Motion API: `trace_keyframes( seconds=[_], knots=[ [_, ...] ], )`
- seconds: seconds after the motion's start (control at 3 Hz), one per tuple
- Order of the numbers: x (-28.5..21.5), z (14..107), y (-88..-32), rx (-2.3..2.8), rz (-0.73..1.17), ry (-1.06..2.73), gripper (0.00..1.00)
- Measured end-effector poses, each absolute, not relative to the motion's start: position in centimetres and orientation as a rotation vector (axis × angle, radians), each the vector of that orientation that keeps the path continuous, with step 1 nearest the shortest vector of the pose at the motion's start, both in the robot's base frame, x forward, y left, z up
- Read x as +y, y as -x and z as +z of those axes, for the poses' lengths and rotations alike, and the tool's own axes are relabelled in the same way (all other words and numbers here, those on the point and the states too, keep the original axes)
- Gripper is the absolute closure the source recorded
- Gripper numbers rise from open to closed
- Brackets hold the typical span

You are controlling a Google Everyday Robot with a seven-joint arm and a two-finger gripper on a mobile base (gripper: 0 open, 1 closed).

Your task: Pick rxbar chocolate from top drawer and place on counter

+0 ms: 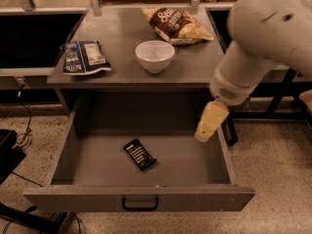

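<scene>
The rxbar chocolate [140, 154], a small flat black bar with white text, lies at an angle on the floor of the open top drawer [73, 198], slightly left of the middle. The drawer is pulled fully out, its dark curved handle facing me. My gripper [207, 128] hangs from the large pale arm that comes in from the upper right. It is above the drawer's right rear corner, well to the right of the bar and apart from it. The counter [122, 38] is the grey cabinet top above the drawer.
On the counter stand a white bowl [154, 55] at the middle front, a blue-white snack bag [84, 57] at the left and a brown chip bag [176, 26] at the back right. Speckled floor surrounds the cabinet, with cables and dark equipment [9, 152] at the left.
</scene>
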State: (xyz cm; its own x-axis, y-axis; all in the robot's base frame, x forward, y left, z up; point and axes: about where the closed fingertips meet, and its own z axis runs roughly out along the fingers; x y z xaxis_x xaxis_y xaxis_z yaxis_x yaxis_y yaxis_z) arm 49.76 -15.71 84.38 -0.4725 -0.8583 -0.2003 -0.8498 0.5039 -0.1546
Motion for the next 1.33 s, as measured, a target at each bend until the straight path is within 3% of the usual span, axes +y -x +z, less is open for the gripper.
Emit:
trace_keyframes(
  seconds=[0.67,1.33],
  knots=[
    [-8.3,75.1,-51.0,2.521,0.139,1.259,0.0],
    [-7.3,73.7,-51.9,2.55,0.118,1.22,0.0]
  ],
)
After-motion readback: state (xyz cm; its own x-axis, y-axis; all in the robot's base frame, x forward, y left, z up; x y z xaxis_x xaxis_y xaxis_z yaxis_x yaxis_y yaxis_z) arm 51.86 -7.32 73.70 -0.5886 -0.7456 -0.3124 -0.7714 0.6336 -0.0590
